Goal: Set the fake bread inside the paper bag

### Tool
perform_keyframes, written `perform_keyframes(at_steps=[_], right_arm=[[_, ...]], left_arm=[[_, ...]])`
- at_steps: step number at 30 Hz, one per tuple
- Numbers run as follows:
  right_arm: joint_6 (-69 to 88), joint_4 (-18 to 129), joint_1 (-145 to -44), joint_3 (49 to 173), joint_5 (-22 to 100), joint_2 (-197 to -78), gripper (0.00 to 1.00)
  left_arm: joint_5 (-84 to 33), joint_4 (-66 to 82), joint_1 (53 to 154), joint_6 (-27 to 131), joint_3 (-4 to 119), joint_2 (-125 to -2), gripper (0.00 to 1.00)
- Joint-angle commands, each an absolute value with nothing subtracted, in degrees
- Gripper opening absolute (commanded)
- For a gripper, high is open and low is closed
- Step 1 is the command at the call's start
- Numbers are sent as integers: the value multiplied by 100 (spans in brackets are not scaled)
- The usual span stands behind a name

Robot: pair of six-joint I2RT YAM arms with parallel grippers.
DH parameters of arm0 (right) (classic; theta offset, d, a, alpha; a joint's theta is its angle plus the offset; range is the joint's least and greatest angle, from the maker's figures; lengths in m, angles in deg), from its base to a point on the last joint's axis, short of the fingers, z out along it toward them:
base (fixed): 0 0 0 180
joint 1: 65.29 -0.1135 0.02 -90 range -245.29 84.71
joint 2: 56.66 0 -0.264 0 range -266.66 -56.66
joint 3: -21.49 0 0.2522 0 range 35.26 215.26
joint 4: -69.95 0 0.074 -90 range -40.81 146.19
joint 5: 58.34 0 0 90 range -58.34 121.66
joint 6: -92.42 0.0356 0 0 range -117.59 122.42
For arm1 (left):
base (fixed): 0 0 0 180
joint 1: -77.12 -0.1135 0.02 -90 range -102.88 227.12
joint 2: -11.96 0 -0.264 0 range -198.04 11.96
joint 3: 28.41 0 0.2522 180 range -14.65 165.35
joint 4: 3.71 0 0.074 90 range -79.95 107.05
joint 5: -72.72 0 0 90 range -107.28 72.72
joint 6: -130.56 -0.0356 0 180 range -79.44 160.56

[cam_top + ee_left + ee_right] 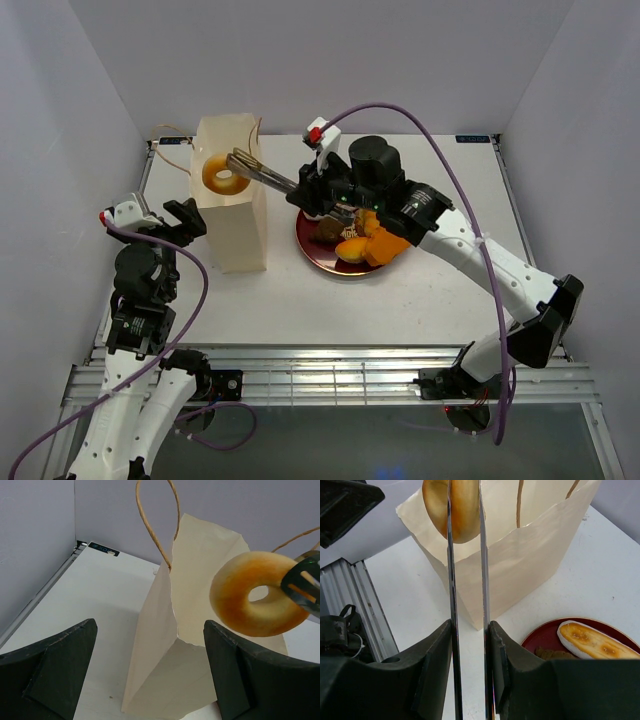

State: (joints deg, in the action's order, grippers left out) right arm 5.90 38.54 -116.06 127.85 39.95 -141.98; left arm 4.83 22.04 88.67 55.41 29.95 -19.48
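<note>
The paper bag (232, 215) stands upright left of centre, mouth open; it also shows in the left wrist view (200, 645) and the right wrist view (530, 555). My right gripper (469, 645) is shut on silver tongs (262, 172), whose tips pinch a ring doughnut (224, 174) over the bag's mouth. The doughnut shows in the left wrist view (250, 600) and the right wrist view (465, 510). More fake bread (365, 245) lies on a dark red plate (320, 262), partly hidden by the right arm. My left gripper (180, 222) is open and empty just left of the bag.
White walls close in the table on the left, back and right. The plate (545, 637) holds a long cream-striped roll (597, 641) and a brown pastry (555, 654). A metal rail runs along the table's near edge (330, 375).
</note>
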Motion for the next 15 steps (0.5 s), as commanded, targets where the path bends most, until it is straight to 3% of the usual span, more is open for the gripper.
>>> perform_keyframes(at_steps=[1,15], right_arm=[[418,4345,-11627,13237,4010,-14296,39],[338,4187,-11618,13510,3975,-14525,56]], left_arm=[[496,2174,8899,5568,2964,-1968,98],[391,2183,8898,5577,2964,-1995,98]])
